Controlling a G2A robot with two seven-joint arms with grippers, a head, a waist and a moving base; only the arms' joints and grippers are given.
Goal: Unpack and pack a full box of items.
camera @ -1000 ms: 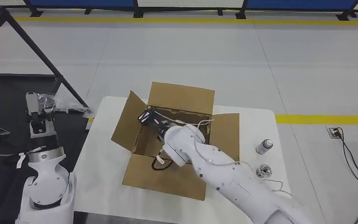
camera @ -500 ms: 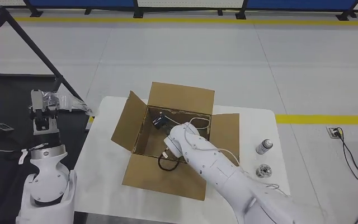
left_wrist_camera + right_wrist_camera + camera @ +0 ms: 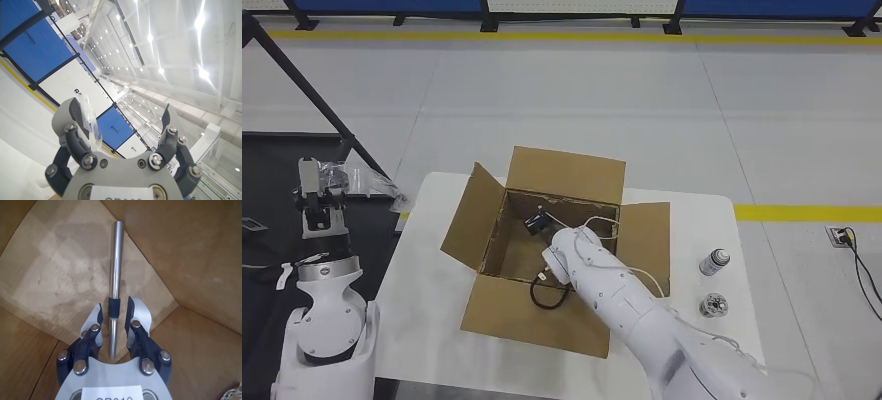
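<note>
The open cardboard box [image 3: 564,166] stands on the white table [image 3: 422,300]. My right gripper [image 3: 115,306] is down inside it, open. Its fingers [image 3: 130,308] straddle a shiny metal rod [image 3: 117,262] with a black band, without touching it. The rod lies on the box floor [image 3: 62,275], pointing at a side wall. In the top view the right arm [image 3: 582,262] reaches into the box and hides the rod. My left gripper [image 3: 121,106] is off the table's left side, pointing up at the ceiling, open. A clear plastic bag [image 3: 90,117] clings to one of its pads.
A small spray can [image 3: 713,262] and a round item [image 3: 712,303] stand on the table to the right of the box. The box flaps [image 3: 464,225] spread outwards. The cardboard rim of the box is torn. A black frame [image 3: 302,90] stands to the left.
The right arm has gone deeper into the box, its gripper moving from the left part towards the middle. The left gripper has shifted slightly, with the plastic bag still on it.
</note>
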